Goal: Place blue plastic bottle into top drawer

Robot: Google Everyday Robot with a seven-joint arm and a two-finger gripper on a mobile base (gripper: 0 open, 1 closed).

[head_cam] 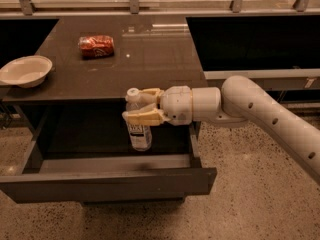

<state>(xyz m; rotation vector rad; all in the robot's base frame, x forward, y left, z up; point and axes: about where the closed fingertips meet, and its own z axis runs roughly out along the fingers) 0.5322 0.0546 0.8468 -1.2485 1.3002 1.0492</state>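
Blue plastic bottle hangs upright over the open top drawer, its white cap level with the near edge of the tabletop and its labelled body showing against the drawer's dark inside, towards the right half. The gripper reaches in from the right at the end of a thick white arm, and its pale fingers are closed on the bottle's upper part just under the cap, one on the near side and one on the far side. Whether the bottle's base touches the drawer floor cannot be told (the drawer's inside is deep in shadow there). The drawer is pulled well out towards the near side, its flat front running almost the whole width of the tabletop. On the tabletop, far and to the left, a crushed red can lies on its side, and a pale bowl sits at the left edge, both well apart from the bottle.
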